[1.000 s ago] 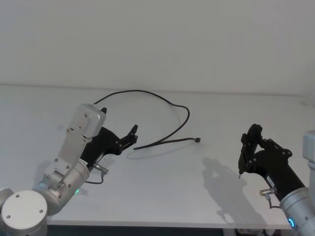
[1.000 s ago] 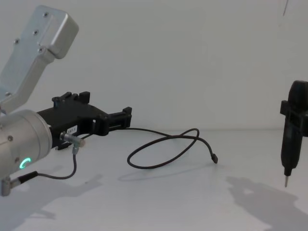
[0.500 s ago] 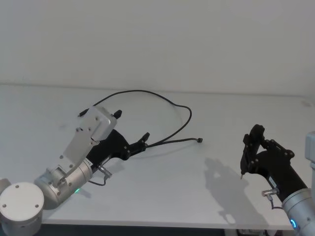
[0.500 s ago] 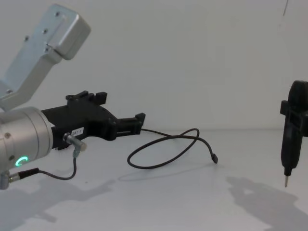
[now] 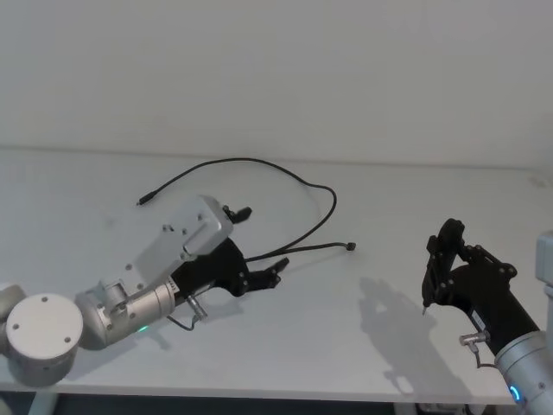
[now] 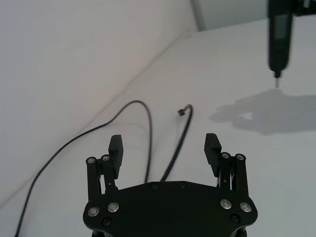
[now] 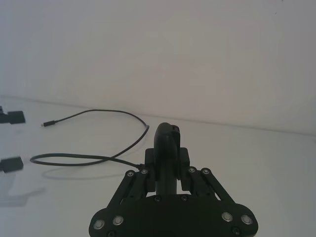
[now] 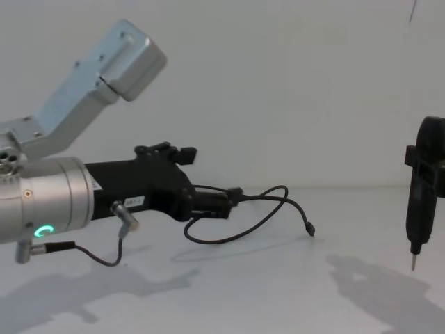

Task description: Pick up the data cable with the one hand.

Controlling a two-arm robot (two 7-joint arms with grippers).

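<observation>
The left pincer [image 6: 164, 143] is seen released, its 2 fingers [image 6: 115, 148] spread wide and held low over the desk [image 5: 346, 346], left of centre. It is carried on a silver wrist [image 8: 49, 202], on which a green light [image 8: 43, 232] is lit, and a small white label [image 8: 134, 201] is fixed to its black body. The cable [image 5: 246, 159] is found lying on the desk, ungripped: from a slim end at the left rear it is swept in a wide arc toward the back and the right, then bent round and brought forward and left to the pincer, while its other end, a small connector [image 5: 350, 248], is seen near the middle of the desk. In the left wrist view 2 strands of the cable are shown running into the gap between the spread fingers toward the palm; whether either finger is touching them cannot be told. The right pincer [image 7: 168, 136] is held clenched and upright above the right side of the desk, well apart from the cable, with a pointed metal tip [image 8: 414, 264] turned down and hanging clear of the surface, on which its shadow [image 5: 389, 311] is cast. A plain white wall [image 5: 276, 69] is seen behind the desk.
</observation>
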